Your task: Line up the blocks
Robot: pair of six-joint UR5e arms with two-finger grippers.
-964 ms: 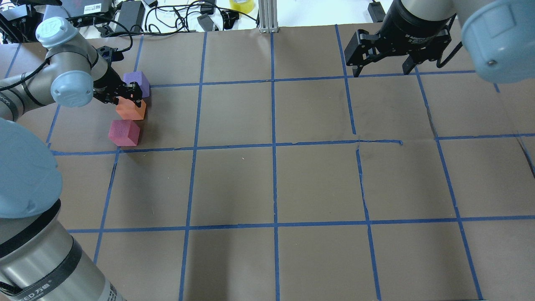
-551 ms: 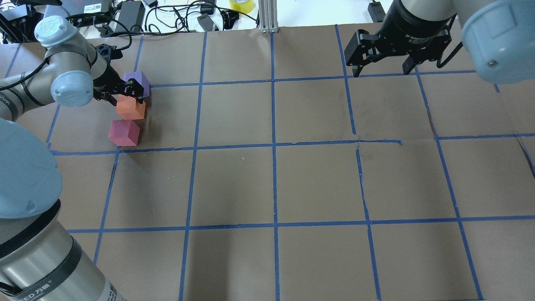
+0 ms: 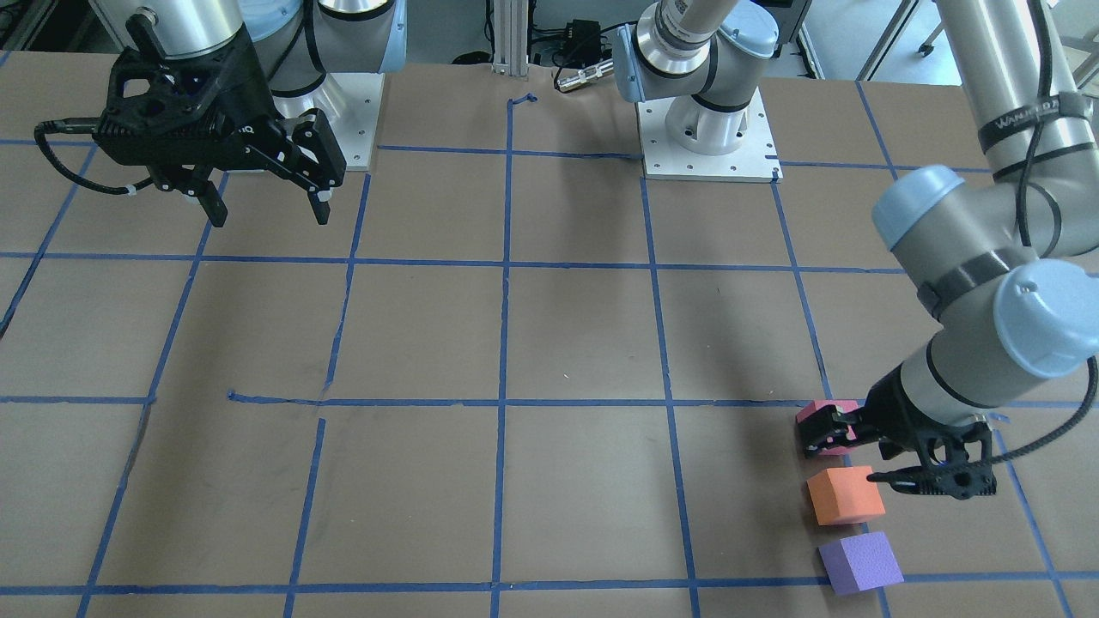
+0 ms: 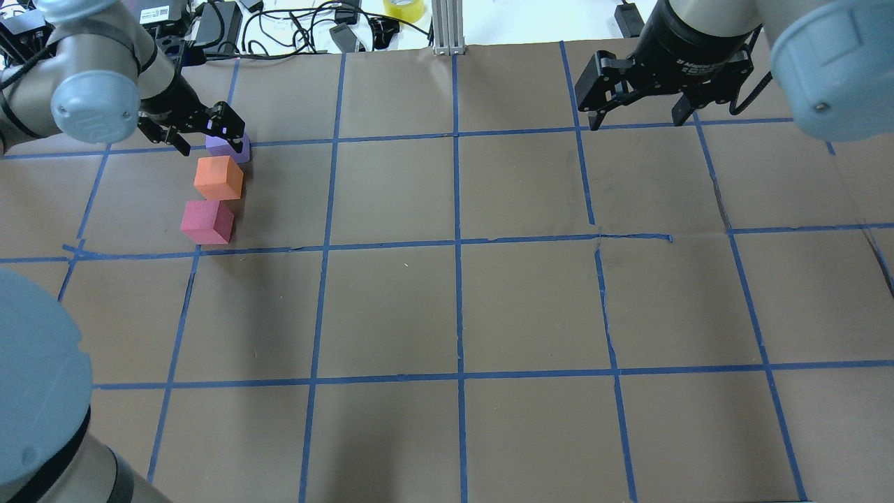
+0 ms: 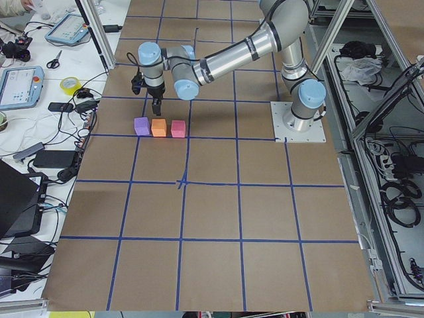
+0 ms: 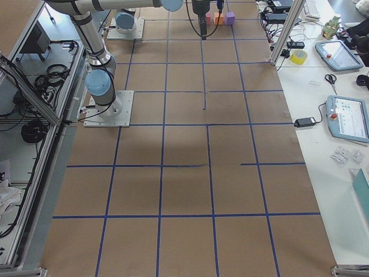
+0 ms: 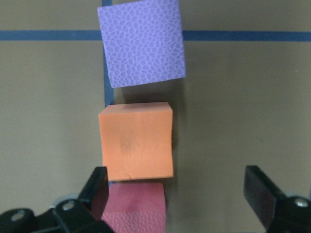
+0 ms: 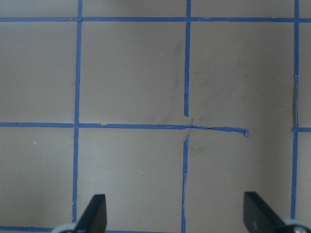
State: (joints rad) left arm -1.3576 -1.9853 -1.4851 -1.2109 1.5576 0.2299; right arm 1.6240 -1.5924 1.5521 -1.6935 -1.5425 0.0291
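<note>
Three blocks stand in a short row at the table's far left: a purple block (image 4: 231, 149), an orange block (image 4: 218, 177) and a pinkish red block (image 4: 207, 221). They also show in the left wrist view as purple (image 7: 142, 43), orange (image 7: 137, 145) and red (image 7: 136, 208). My left gripper (image 4: 201, 136) is open and empty, raised above the row, and hides part of the purple block from overhead. In the front view it (image 3: 846, 459) hangs over the red block (image 3: 826, 410). My right gripper (image 4: 637, 115) is open and empty, high at the far right.
The brown table top (image 4: 461, 300) carries a grid of blue tape lines. Cables, power bricks and a yellow tape roll (image 4: 404, 8) lie beyond the far edge. An aluminium post (image 4: 447, 28) stands at the far middle.
My left gripper has lifted off the orange block and drawn back toward the far left edge. The orange block stays between the purple and red ones. The right arm has not moved.
</note>
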